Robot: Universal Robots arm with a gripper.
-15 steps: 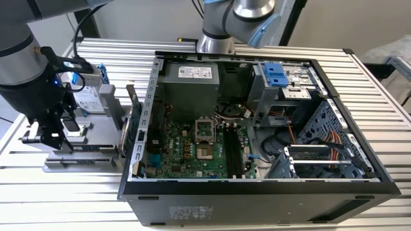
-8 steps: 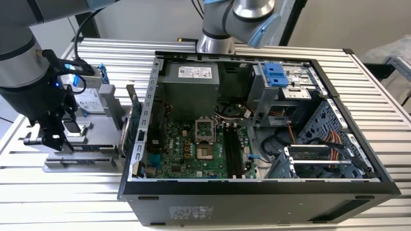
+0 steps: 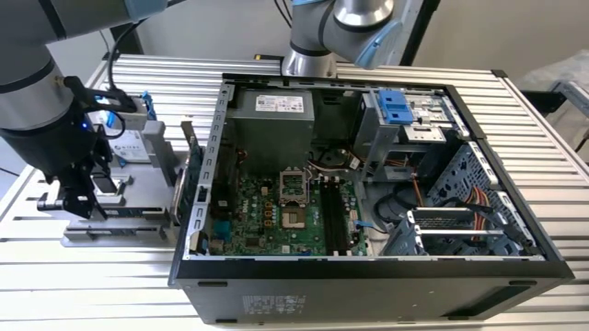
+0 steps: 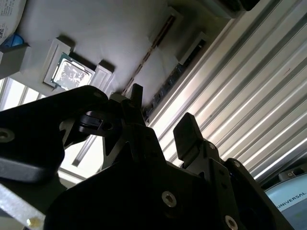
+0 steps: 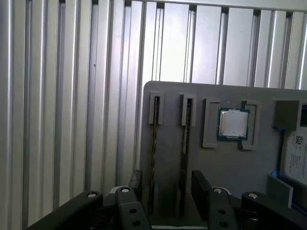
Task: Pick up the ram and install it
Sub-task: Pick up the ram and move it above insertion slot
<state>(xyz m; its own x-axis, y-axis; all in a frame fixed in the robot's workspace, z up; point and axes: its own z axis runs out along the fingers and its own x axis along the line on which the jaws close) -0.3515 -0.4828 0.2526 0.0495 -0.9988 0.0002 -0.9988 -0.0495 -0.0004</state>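
Two ram (image 5: 154,143) sticks — beneath end effector (image 5: 167,178).

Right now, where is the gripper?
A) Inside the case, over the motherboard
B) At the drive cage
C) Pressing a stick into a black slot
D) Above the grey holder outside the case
D: in the first wrist view the open gripper hangs above the grey holder with its two ram sticks. In the exterior view it is outside the case, on that view's left.
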